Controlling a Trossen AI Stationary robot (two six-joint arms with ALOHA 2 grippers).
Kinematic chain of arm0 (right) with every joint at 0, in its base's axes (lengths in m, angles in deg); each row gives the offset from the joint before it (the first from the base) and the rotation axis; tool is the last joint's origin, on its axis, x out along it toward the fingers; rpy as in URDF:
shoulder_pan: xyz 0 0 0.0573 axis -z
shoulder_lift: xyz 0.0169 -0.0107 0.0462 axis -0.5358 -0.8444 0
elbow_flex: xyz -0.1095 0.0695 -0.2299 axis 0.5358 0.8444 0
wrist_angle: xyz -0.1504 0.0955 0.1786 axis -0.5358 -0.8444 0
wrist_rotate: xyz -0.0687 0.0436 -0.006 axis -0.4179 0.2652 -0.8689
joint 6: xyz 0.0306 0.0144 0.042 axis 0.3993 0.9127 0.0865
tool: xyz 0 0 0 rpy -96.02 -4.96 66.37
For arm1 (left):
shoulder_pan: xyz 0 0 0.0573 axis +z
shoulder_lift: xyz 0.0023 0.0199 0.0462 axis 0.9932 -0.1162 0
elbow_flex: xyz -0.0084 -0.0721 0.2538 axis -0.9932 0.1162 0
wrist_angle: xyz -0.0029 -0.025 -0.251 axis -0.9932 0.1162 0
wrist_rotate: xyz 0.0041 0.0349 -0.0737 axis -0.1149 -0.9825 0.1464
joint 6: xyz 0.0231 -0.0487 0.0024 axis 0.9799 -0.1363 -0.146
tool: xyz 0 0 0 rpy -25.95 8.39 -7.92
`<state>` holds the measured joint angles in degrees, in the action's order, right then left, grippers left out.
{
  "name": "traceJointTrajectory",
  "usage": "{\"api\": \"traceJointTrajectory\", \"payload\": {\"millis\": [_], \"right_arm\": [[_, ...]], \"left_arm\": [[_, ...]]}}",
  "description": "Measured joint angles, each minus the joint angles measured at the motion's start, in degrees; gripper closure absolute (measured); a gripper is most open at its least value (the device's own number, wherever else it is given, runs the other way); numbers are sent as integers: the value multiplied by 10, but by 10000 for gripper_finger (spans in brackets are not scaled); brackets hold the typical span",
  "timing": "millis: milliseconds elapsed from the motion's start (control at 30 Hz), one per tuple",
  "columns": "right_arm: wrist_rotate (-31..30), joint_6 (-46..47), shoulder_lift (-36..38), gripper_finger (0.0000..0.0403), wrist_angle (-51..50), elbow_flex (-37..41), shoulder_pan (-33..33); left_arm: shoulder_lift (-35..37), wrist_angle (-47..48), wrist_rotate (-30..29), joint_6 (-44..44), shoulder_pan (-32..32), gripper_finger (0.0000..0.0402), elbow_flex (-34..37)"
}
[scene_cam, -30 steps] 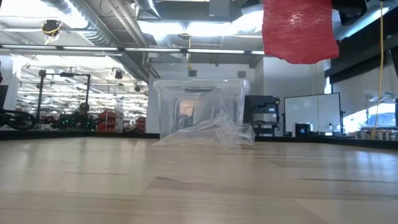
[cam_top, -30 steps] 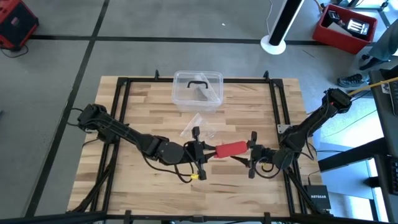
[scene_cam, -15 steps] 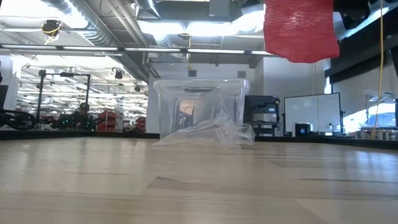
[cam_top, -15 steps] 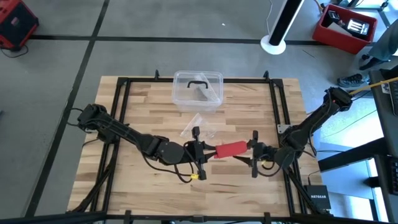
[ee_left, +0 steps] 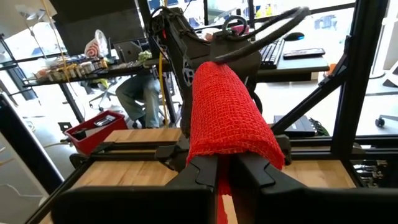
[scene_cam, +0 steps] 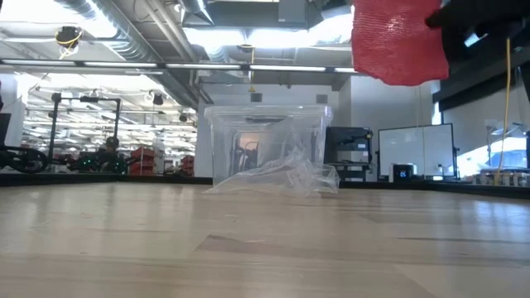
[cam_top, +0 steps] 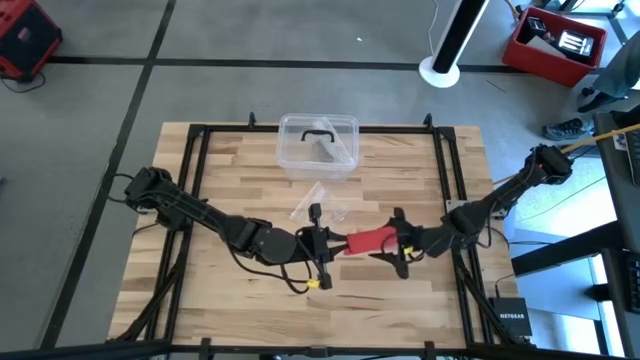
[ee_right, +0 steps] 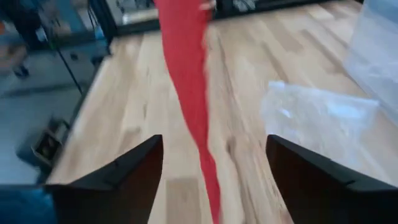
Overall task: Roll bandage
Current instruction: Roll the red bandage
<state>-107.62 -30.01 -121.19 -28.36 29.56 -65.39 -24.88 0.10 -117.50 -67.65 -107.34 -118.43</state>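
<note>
Two dark arms meet near the middle of the wooden table (cam_top: pixel 220 170), a little toward its front edge, with the red bandage (cam_top: pixel 371 241) strung between them above the boards. The left gripper (cam_top: pixel 318 244) reaches in from the table's left side, and its jaws are pressed together on one end of the bandage; its wrist view shows the red mesh fabric (ee_left: pixel 229 115) draped up and over from between the two dark fingers (ee_left: pixel 205 174), a thin red edge pinched in the slit. The right gripper (cam_top: pixel 398 244) comes in from the right edge and sits at the bandage's other end. Its fingers (ee_right: pixel 118 171) are spread wide apart, and the red strip (ee_right: pixel 189 81) runs down the gap between them without either finger clearly touching it.

From table height the bandage (scene_cam: pixel 399 41) hangs high, well clear of the tabletop, with the dark bulk of an arm just beside it.

Toward the back edge, near its centre, stands a clear plastic box (cam_top: pixel 317 145) with a black handle. A crumpled clear plastic bag (cam_top: pixel 322 202) lies on the boards between that box and the grippers. Beyond the table a seated person (ee_left: pixel 140 93) shows at a desk.
</note>
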Motion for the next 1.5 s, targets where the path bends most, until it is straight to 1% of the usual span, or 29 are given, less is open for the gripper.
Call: {"api": "traceJointTrajectory", "payload": {"millis": [100,167,233,300,400,467,533,600,700,767,833,967,1067,1200,1267,1367,1400,1500], "right_arm": [[6,-10,0,117,-30,1,-11],[5,-18,0,126,-18,13,-25],[-5,-34,0,138,15,34,-41],[-30,-56,0,152,76,66,-59],[-63,-103,-5,170,228,137,-72],[-93,-122,-10,179,324,184,-71],[-106,-131,-17,186,386,216,-63],[-76,-132,-20,191,422,231,-52],[-22,-137,-19,197,470,232,-43],[-9,-160,-19,202,499,232,-44],[-8,-175,-19,208,502,227,-44],[-1,-176,-24,221,479,216,-44],[6,-176,-38,240,472,204,-45],[18,-192,-75,287,470,181,-45],[17,-206,-85,321,471,172,-45],[14,-218,-95,383,470,168,-45],[13,-220,-95,391,469,168,-48],[-3,-221,-90,390,470,168,-83]], "left_arm": [[-1,4,0,3,0,389,0],[-1,2,0,10,-1,389,0],[-1,-1,0,11,-1,389,0],[-1,-2,0,14,-1,389,0],[-1,-7,3,15,-1,389,0],[-1,-12,21,15,-1,389,0],[-1,-18,37,15,-1,389,0],[-1,-20,40,13,-1,389,0],[-1,-19,41,12,-1,389,0],[-1,-19,41,11,-1,389,0],[-1,-19,41,11,-1,389,0],[-1,-18,41,11,1,389,0],[-1,-18,41,9,1,389,0],[-1,-16,41,9,2,389,0],[-1,-17,41,10,2,389,0],[-1,-21,41,11,2,389,0],[-1,-21,41,11,2,389,0],[1,-21,39,16,0,389,0]]}}
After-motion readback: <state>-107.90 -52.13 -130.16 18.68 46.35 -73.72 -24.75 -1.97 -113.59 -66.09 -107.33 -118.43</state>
